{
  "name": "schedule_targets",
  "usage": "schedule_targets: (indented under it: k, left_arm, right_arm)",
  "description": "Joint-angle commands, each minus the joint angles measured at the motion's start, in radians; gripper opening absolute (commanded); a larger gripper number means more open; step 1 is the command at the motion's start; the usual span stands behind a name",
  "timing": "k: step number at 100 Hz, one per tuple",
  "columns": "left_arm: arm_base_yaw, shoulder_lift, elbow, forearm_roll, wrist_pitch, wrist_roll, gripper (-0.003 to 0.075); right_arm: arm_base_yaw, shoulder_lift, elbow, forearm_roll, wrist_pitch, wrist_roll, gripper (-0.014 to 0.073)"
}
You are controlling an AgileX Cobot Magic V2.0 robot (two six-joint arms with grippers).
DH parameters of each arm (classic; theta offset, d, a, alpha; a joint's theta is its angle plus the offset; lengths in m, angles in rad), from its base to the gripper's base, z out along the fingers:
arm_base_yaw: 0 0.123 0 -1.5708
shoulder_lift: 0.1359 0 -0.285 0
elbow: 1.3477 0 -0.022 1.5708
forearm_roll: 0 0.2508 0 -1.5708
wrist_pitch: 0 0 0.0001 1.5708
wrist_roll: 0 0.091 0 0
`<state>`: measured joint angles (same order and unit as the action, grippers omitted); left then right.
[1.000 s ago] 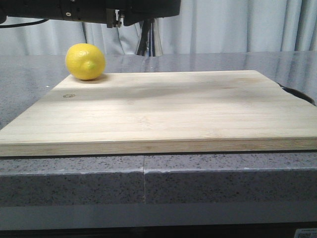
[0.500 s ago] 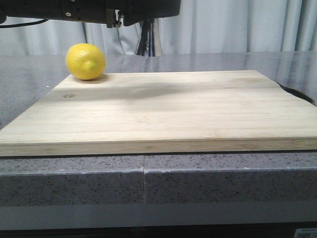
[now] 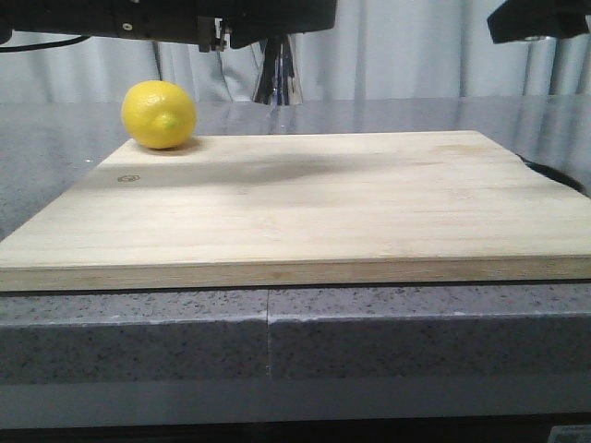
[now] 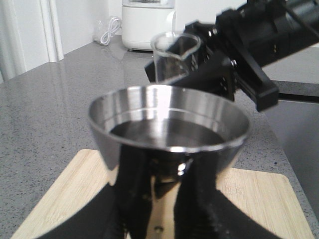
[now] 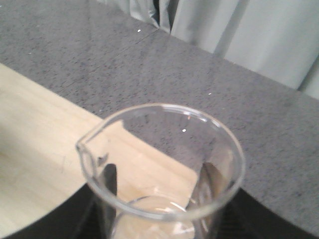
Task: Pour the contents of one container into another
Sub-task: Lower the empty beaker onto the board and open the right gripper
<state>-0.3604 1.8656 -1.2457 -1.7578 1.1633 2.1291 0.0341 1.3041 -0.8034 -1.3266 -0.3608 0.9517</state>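
My left gripper (image 4: 162, 172) is shut on the narrow waist of the steel jigger (image 4: 168, 127), held upright above the wooden board; its upper cup seems to hold liquid. In the front view the jigger (image 3: 277, 81) hangs under my left gripper (image 3: 268, 41) at the top, above the board. The clear glass beaker (image 5: 162, 164) stands upright in my right gripper (image 5: 159, 191), which is shut on its sides, and it looks empty. From the left wrist the beaker (image 4: 175, 52) shows just beyond the jigger's rim, a little higher, in the right gripper (image 4: 214, 67).
A yellow lemon (image 3: 159, 113) sits on the far left corner of the wooden cutting board (image 3: 305, 203), on a grey stone counter (image 3: 369, 332). A white appliance (image 4: 147, 22) stands far back on the counter. Part of the right arm (image 3: 536, 20) shows at the top right.
The right arm has come into the front view at the top right, where nothing showed before. The jigger and the left arm have barely shifted.
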Motion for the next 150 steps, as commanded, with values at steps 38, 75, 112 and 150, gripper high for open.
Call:
schedule_targets:
  k: [38,75,112,150]
  left_arm:
    - [-0.009,-0.059,-0.028,-0.093,0.105,-0.009,0.0205]
    - [-0.009,-0.059,-0.028,-0.093,0.105,-0.009,0.0205]
    - [-0.009,-0.059,-0.028,-0.093,0.105,-0.009,0.0205]
    - [-0.009,-0.059,-0.028,-0.093,0.105,-0.009,0.0205]
  right_arm:
    - [-0.035,0.187,0.010,0.236,-0.327,-0.244,0.0294]
    - [-0.035,0.332,-0.011,0.397,-0.489,-0.378,0.0294]
    - [-0.035,0.409,-0.071,0.397,-0.482,-0.405,0.0297]
    - [-0.035,0.409,-0.071,0.397,-0.463,-0.405,0.0505]
